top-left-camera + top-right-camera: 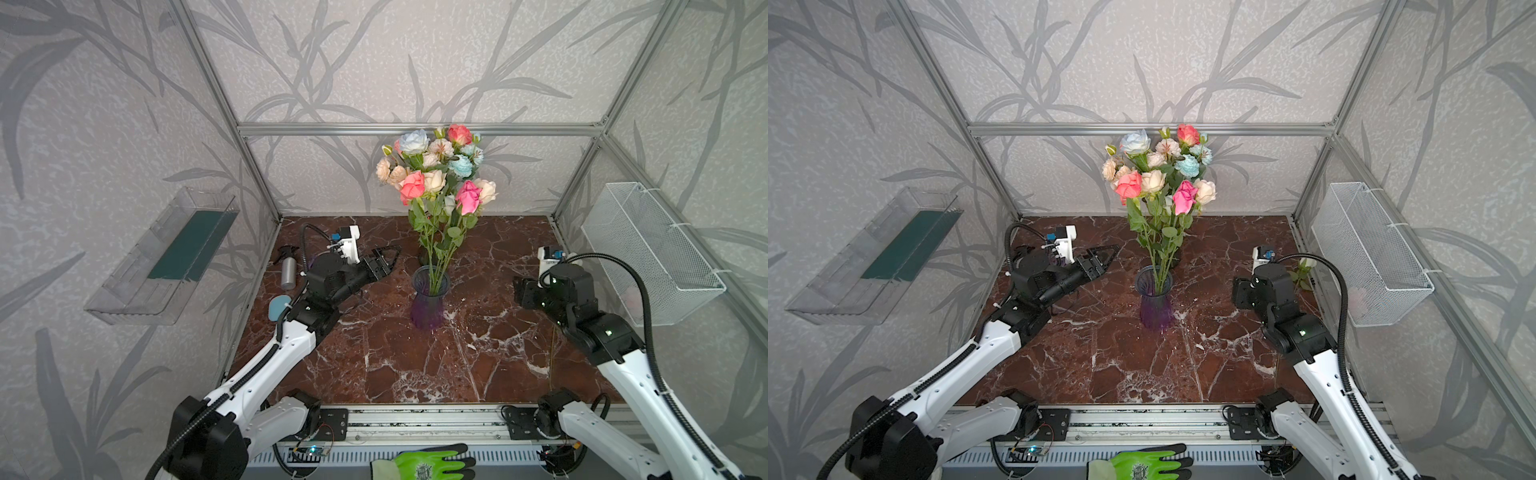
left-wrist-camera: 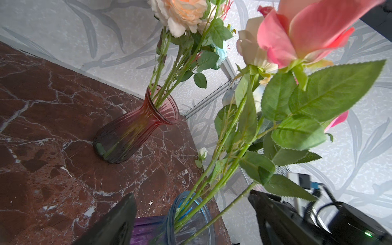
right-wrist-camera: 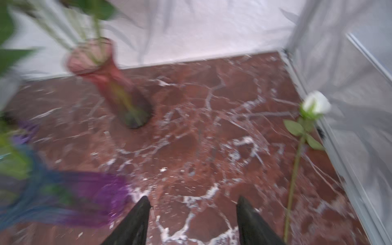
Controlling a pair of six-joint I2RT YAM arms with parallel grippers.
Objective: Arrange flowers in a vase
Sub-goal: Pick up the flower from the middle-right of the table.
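The vase (image 1: 430,299) (image 1: 1154,299), purple with a blue rim, stands mid-table holding several flowers (image 1: 436,166) on long green stems. A red vase (image 2: 135,125) (image 3: 110,84) behind it also holds stems, and the heads merge into one bunch in both top views. One white rose (image 1: 1304,270) (image 3: 316,105) lies on the table by the right wall. My left gripper (image 1: 386,257) (image 2: 191,203) hovers open, left of the stems and just behind the vase rim, holding nothing. My right gripper (image 3: 192,203) is open and empty over bare marble, right of the vase; its view is blurred.
A spray bottle (image 1: 287,270) and a pale blue pad (image 1: 278,307) lie at the left table edge. A clear shelf (image 1: 166,257) hangs on the left wall and a white wire basket (image 1: 652,249) on the right. A green glove (image 1: 428,461) lies on the front rail.
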